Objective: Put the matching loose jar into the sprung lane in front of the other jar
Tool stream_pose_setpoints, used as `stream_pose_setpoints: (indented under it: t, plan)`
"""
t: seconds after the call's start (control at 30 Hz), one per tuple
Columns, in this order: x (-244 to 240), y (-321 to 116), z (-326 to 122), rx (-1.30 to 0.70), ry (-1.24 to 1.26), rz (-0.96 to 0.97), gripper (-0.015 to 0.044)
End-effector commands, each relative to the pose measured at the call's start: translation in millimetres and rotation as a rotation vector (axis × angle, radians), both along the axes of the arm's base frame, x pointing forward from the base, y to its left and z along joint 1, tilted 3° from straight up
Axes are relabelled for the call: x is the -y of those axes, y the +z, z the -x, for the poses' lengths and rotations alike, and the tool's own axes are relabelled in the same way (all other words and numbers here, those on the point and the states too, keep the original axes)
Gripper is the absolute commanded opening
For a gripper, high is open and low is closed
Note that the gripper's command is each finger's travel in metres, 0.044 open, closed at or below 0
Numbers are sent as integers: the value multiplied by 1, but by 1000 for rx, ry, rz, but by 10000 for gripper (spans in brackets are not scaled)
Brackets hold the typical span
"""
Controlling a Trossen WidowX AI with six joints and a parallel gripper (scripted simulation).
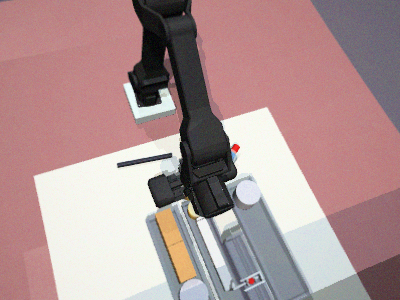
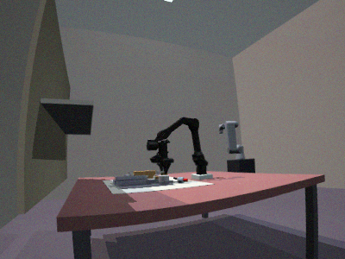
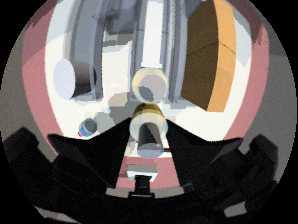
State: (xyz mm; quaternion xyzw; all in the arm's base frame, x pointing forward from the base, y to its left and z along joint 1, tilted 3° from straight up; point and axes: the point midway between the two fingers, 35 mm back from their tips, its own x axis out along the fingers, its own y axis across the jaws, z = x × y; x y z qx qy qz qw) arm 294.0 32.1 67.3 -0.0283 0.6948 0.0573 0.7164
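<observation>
My gripper [image 3: 148, 121] [image 2: 164, 172] is shut on a jar [image 3: 150, 137] with a yellow band and a grey cylindrical part, seen in the wrist view. A similar jar [image 3: 152, 86] [image 1: 193, 212] with a yellow rim and a pale grey top stands at the front end of the sprung lane [image 3: 172, 60]. A long white strip [image 3: 152, 35] [image 1: 212, 245] lies behind it in the lane. The held jar is just in front of the lane jar in the wrist view; whether they touch, I cannot tell. In the top view the arm hides the fingers and the held jar.
Orange boxes [image 1: 175, 245] [image 3: 220, 55] fill the neighbouring lane. A pale cylinder [image 1: 247, 194] [image 3: 65, 79] stands in the lane on the other side, another [image 1: 194, 290] beyond the boxes. A small red-and-blue item [image 1: 234, 151] [image 3: 87, 127] and a dark bar [image 1: 144, 160] lie in front of the rack.
</observation>
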Motion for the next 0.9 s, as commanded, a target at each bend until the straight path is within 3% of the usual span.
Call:
stream_pose_setpoints:
  t: [0.0,0.87]
  plan:
    - [-1,3,-5,12,-3,-5,0]
    - [-2,4,-15,12,-3,-5,0]
